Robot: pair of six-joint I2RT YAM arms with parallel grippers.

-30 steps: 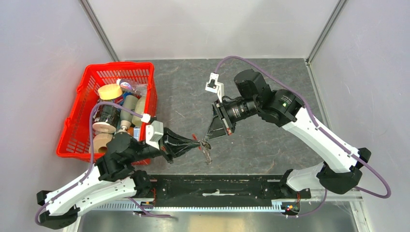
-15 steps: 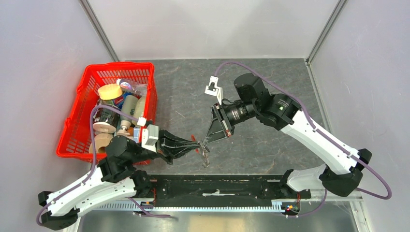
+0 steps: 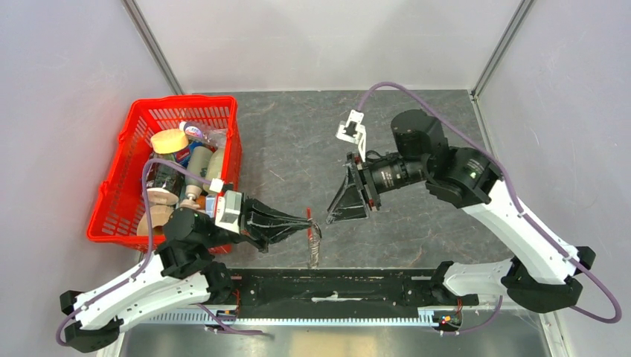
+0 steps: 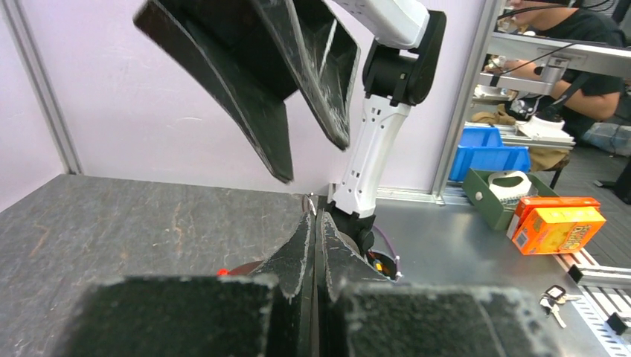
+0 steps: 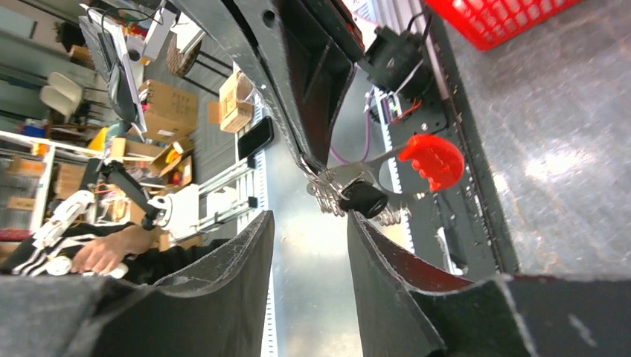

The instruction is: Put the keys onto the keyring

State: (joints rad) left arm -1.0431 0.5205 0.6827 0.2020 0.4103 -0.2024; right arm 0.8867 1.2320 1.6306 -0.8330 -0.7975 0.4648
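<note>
At centre front, left claw [image 3: 309, 222] clamped on keyring [image 3: 315, 240], right claw [image 3: 332, 218] apart, just beside it

Left arm [image 3: 141, 279] reaches high from the near-left corner toward the middle of the bench. Its tool [image 3: 306, 223] has the fingers [image 4: 305, 245] squeezed flat together, pinching the keyring [image 5: 350, 175] at the tips. Right arm [image 3: 513, 223] arcs in from the near right. Its tool [image 3: 333, 217] points down and left with fingers spread, tips just right of the left tool, not touching.
</note>
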